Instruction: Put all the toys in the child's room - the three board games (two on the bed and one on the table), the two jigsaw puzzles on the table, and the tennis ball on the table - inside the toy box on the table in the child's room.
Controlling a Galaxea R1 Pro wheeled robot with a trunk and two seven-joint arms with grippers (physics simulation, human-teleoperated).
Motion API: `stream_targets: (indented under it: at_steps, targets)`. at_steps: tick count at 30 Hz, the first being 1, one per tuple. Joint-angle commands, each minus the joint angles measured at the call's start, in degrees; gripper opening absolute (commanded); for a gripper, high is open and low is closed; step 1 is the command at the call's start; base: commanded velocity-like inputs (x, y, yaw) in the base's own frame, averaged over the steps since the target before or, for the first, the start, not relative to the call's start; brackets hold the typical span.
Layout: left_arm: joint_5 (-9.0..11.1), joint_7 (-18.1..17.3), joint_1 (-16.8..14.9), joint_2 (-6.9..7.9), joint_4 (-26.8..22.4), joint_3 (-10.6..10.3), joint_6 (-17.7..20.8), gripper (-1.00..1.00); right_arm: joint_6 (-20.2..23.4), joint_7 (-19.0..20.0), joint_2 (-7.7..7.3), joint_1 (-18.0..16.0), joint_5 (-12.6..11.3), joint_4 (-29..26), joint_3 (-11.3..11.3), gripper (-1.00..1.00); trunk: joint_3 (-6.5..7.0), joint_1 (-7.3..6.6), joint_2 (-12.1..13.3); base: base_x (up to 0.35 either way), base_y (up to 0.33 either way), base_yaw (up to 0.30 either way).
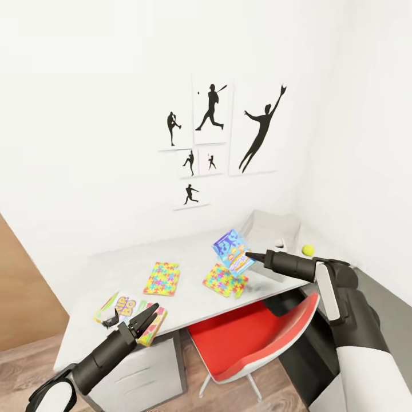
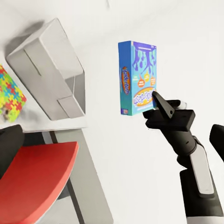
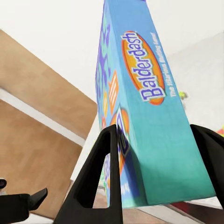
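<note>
The right gripper [image 1: 250, 256] carries the blue Balderdash board game [image 1: 232, 252] lifted clear of the table [image 1: 189, 297], right of centre in the head view, apparently so it can travel to the toy box [image 1: 269, 232] just beyond it in the upper right corner of the desk. Its fingers [image 3: 105, 182] are spread only as far as the box's thickness, clamping its two broad faces. The left gripper [image 1: 140, 323], lower left, is parted and empty above the Skip-Bo box [image 1: 123, 309]. Two jigsaw puzzles [image 1: 162, 278] lie mid-table; the tennis ball [image 1: 308, 249] sits right of the bin.
</note>
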Motion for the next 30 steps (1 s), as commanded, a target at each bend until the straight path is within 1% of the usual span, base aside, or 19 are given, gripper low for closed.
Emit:
stream_targets:
  at_steps: [1,5,8,20,30]
  targets:
    - [0.49,0.10,-0.03,0.02,-0.02,-0.01,0.38,1.00,0.32,0.33,0.00,-0.05,-0.14,-0.03,-0.07,-1.00,-0.11,0.04,-0.12,0.017,-0.007,0.293]
    - [0.46,0.05,-0.03,0.01,-0.02,-0.01,0.33,1.00,0.32,0.34,0.05,0.04,-0.15,-0.43,-0.11,-1.00,-0.11,0.04,-0.12,0.082,-0.071,0.293]
    - [0.39,-0.01,-0.03,0.01,-0.02,-0.01,0.29,1.00,0.32,0.36,-0.12,0.06,-0.25,-0.60,-0.11,-1.00,-0.11,0.04,-0.12,0.205,-0.198,0.165]
    - [0.35,0.02,-0.03,0.01,0.11,0.00,0.27,1.00,0.32,0.58,-0.45,0.08,-0.49,-0.80,0.03,-1.00,-0.03,0.04,-0.12,0.218,-0.211,0.087]
    - [0.35,0.03,-0.03,0.01,0.15,0.00,0.27,1.00,0.32,0.61,-0.43,0.15,-0.47,-2.48,0.04,-1.00,0.18,0.04,-0.12,0.039,-0.038,0.143]
